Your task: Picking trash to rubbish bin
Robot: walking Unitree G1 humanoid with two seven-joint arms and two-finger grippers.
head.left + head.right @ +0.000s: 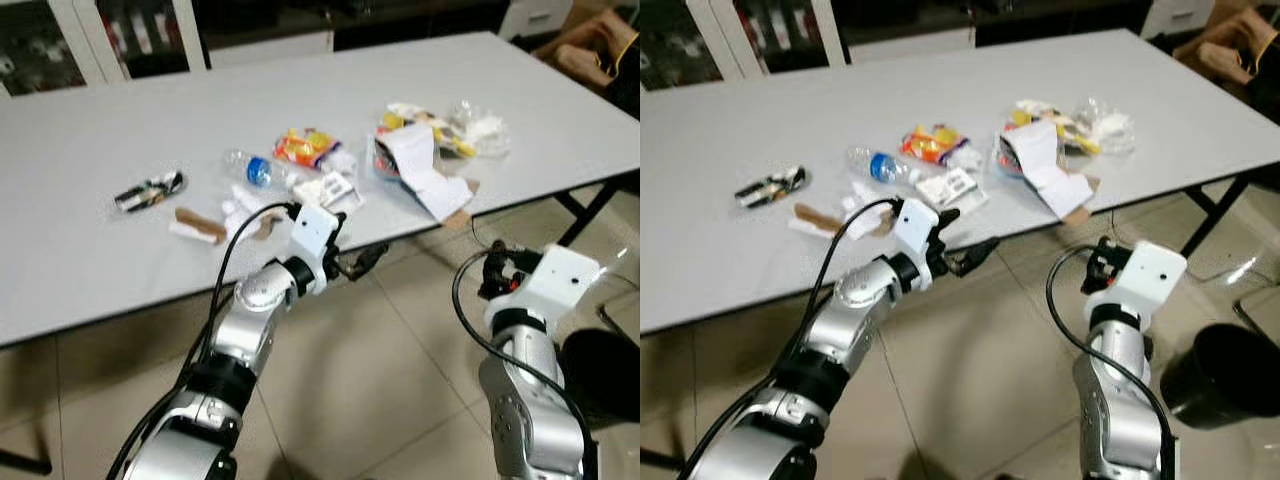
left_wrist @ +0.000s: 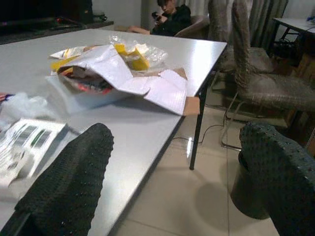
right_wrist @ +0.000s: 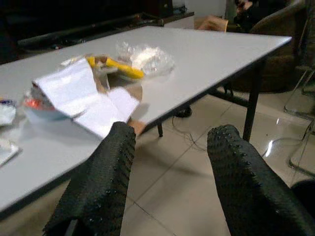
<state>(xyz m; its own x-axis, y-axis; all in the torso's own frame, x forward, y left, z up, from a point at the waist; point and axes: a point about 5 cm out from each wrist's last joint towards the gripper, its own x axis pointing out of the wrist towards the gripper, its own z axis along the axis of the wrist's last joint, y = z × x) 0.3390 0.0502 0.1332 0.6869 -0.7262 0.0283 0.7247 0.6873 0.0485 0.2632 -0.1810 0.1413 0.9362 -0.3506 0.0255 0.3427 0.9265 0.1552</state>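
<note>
On the wide grey matte table (image 1: 90, 250), litter runs in a loose band near the front edge. Farthest left lies a crumpled black and silver foil wrapper (image 1: 149, 191), its long axis slanting up to the right. Next is a flat brown torn cardboard strip (image 1: 199, 224), slanting the other way, then a clear crushed plastic bottle with a blue label (image 1: 253, 169), lying on its side, cap end towards the right. An orange and yellow glossy snack packet (image 1: 305, 146) sits just behind it. The left gripper (image 1: 345, 255) hovers at the table's front edge, its dimpled black fingers (image 2: 74, 182) spread wide, holding nothing. Right of it lies a heap of white folded paper on cardboard (image 1: 420, 170), with clear crinkled plastic bags (image 1: 478, 128) behind. The right gripper (image 1: 1098, 268) hangs above table height over the tiled floor, fingers apart. A round black rubbish bin (image 1: 1220, 375) stands on the floor at far right.
</note>
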